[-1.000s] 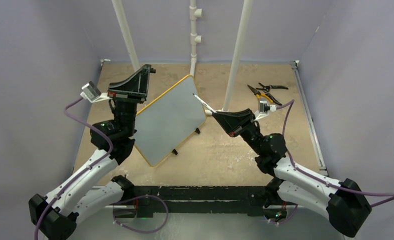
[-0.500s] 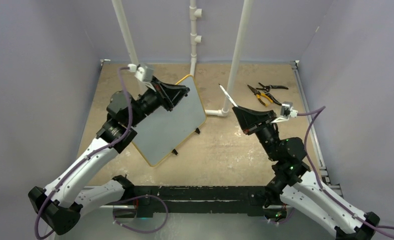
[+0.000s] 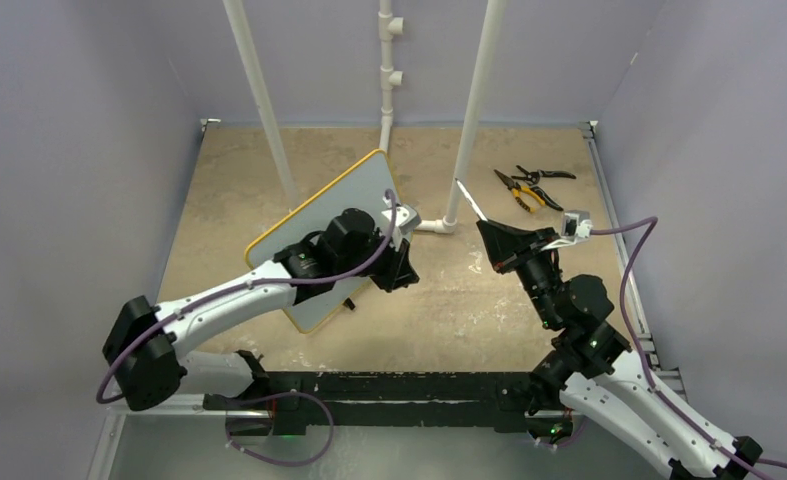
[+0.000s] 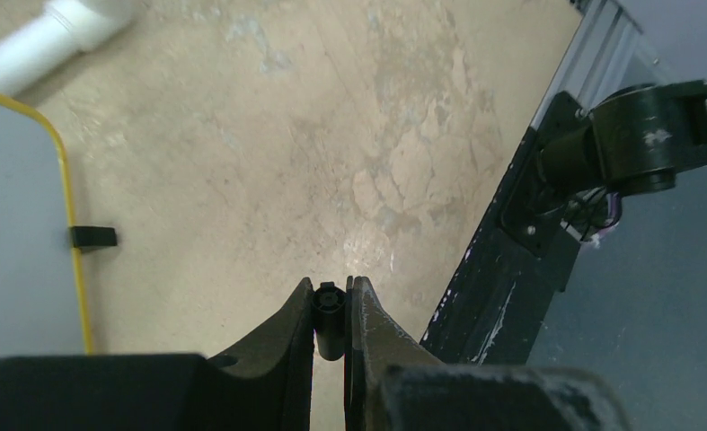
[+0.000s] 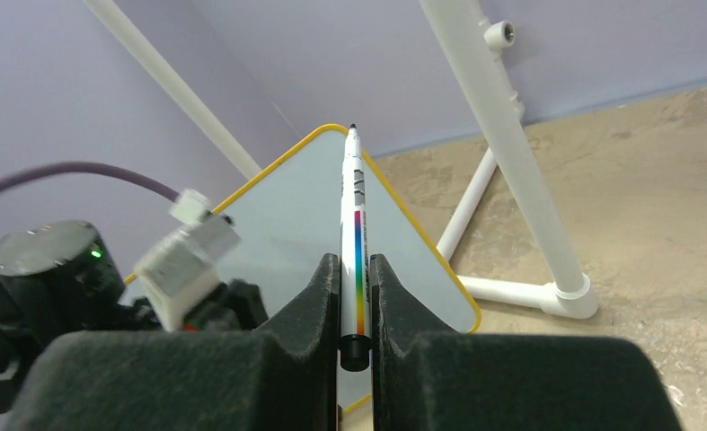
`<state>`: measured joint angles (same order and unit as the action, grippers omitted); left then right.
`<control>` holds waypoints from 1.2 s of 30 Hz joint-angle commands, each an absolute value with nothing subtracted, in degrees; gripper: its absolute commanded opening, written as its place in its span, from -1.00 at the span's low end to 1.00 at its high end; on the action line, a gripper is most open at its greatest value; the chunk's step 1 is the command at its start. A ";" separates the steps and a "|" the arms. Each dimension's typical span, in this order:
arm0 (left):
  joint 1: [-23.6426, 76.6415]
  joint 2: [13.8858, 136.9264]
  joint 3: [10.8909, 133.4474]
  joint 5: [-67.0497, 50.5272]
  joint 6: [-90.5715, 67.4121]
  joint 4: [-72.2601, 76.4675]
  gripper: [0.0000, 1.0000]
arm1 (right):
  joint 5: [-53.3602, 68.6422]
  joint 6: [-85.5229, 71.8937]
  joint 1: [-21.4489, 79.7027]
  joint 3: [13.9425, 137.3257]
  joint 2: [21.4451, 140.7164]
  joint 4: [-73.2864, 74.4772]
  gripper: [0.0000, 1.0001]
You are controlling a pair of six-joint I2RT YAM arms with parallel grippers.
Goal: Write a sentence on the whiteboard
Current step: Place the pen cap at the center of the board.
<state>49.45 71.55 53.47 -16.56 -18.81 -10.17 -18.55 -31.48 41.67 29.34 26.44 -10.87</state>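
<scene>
One whiteboard (image 3: 354,185), just left of the left gripper (image 4: 331,292) and ahead of the right gripper (image 5: 354,269), left jaws pinching one black cap (image 4: 329,312), right jaws pinching one marker (image 5: 354,206), tip forward, two hand tools (image 3: 519,188) beyond right jaws, rightward.

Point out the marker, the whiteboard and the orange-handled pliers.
marker (image 5: 355,235), right wrist view, on the rainbow-striped barrel.
whiteboard (image 3: 349,192), top external view, on the bare writing surface.
orange-handled pliers (image 3: 525,192), top external view, on the handles.
</scene>
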 commanded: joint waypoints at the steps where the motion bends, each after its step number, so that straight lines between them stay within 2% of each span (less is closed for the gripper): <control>1: 52.49 77.36 52.86 -12.45 -18.11 -9.93 -1.00 | -19.85 -30.16 41.65 29.99 26.10 -10.96 -1.00; 13: 53.44 93.83 54.73 -11.82 -18.41 -5.70 -1.00 | -20.21 -29.60 41.66 28.65 27.11 -12.11 -1.00; 17: 53.48 96.57 55.07 -10.90 -18.03 -4.84 -0.81 | -20.13 -29.19 41.66 28.24 27.29 -12.33 -1.00; 24: 53.53 97.19 55.38 -9.26 -17.00 -2.64 -0.07 | -20.38 -28.53 41.66 28.17 27.55 -12.32 -1.00; 26: 53.53 95.86 55.90 -8.67 -16.37 -2.64 0.08 | -20.09 -28.17 41.62 28.33 27.60 -12.52 -1.00; 36: 51.40 79.29 61.62 -14.68 -9.93 -9.53 0.17 | -17.22 -26.33 41.66 27.82 25.94 -15.73 -1.00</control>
